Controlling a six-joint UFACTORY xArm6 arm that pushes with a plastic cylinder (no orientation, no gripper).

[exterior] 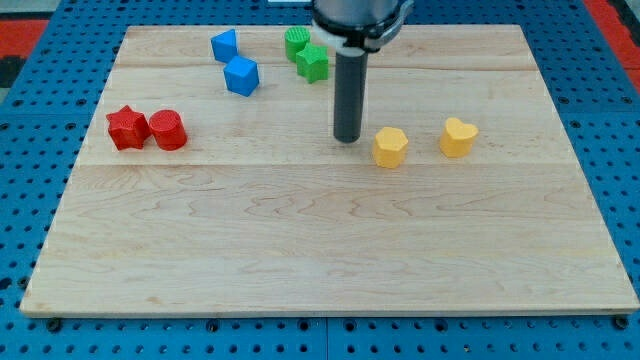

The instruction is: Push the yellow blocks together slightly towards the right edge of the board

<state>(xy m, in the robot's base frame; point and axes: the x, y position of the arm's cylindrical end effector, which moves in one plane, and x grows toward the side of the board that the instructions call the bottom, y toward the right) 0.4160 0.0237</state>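
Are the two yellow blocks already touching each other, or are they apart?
Apart. Bare wood shows between the yellow hexagonal block and the yellow heart-shaped block. My tip stands just to the view's left of the hexagonal one.

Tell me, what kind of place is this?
Probably a robot test bench: a pale wooden board lies on a blue perforated surface, and my tip stands just left of the yellow hexagonal block.
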